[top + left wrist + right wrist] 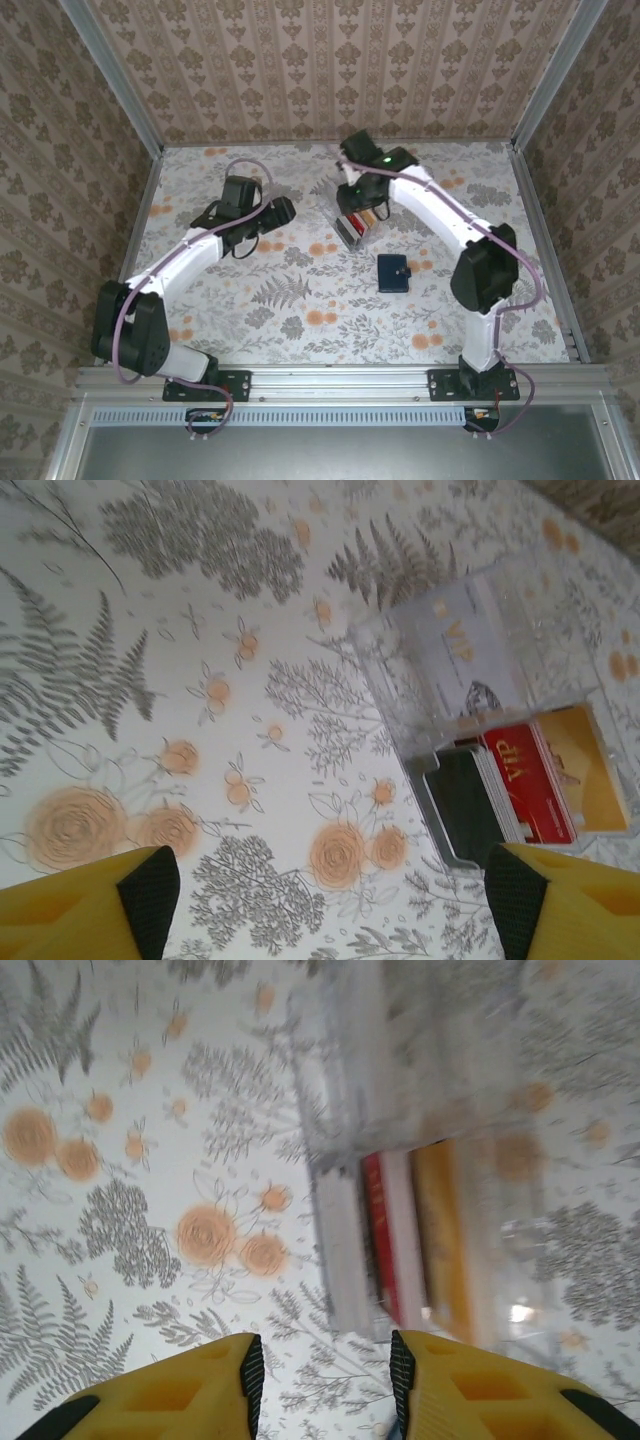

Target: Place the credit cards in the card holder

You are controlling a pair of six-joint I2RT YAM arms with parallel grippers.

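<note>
Both claws spread around the clear box, cards inside it, holder lying apart.

From the top camera I see the floral table (300, 300), with the right arm (440, 205) reaching over the clear box (357, 228) and the left arm (190, 250) stretched toward the box from its left. That view alone gives me the card holder (394, 272), navy and closed, flat on the table near the box on the side toward the arm bases. The left wrist camera resolves what the top one cannot: the credit cards in the box, namely a pale card (460, 645) marked VIP behind clear plastic, then an orange-tan card (585, 765), a red card (525, 780) and a dark card (465, 805) side by side. My left gripper (330, 900) is spread wide, pinching nothing. My right gripper (325, 1375) hangs parted just short of the blurred box, its fingers bare.
</note>
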